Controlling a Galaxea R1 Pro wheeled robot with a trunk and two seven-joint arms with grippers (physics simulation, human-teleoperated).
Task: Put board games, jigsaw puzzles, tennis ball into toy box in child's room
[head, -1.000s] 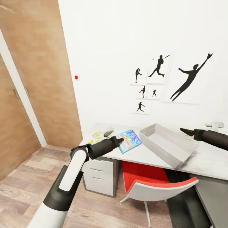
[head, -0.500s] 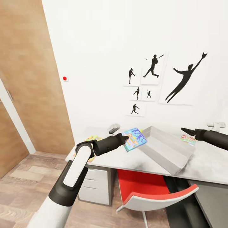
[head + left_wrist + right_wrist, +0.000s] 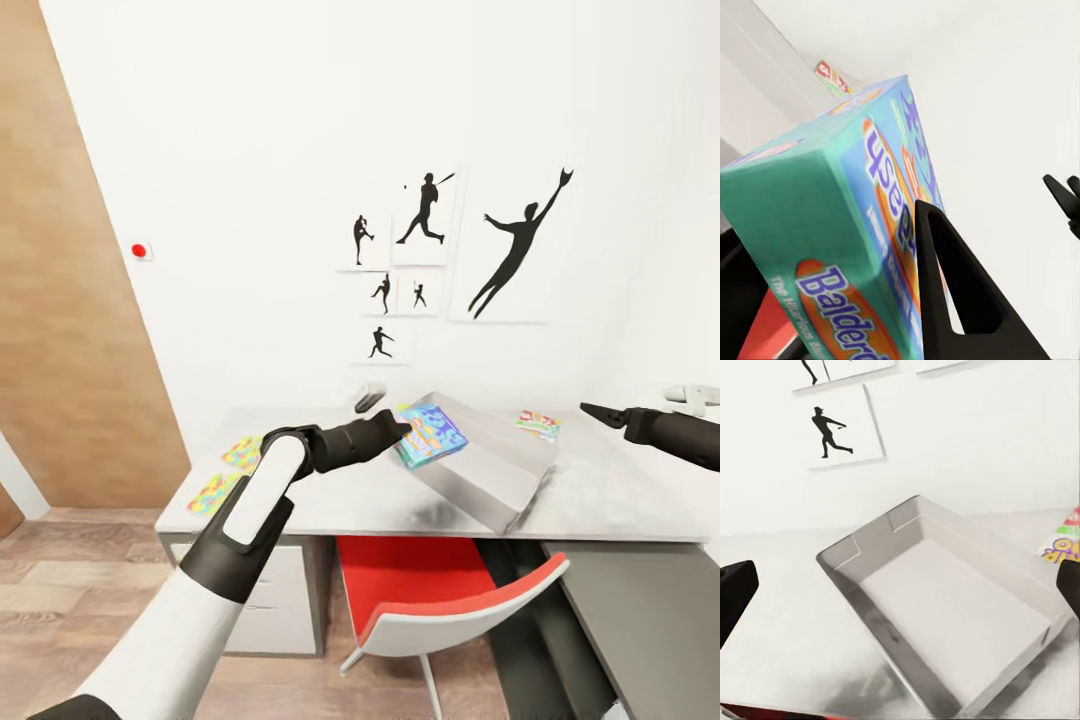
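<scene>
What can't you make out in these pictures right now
- Tennis ball: none recognisable on the table in the head view.
- Toy box interior, head view: hidden by its near wall and the board game in the left hand.
- Game's full title, left wrist view: cut off by the edge.

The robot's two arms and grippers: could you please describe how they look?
The left arm is built of rounded white shells with black joint collars, ending in a black forearm. The left gripper has flat, black, tapering fingers with triangular cut-outs. The right arm is black and cylindrical, and the right gripper is a black pointed wedge. No cables or markings show.
</scene>
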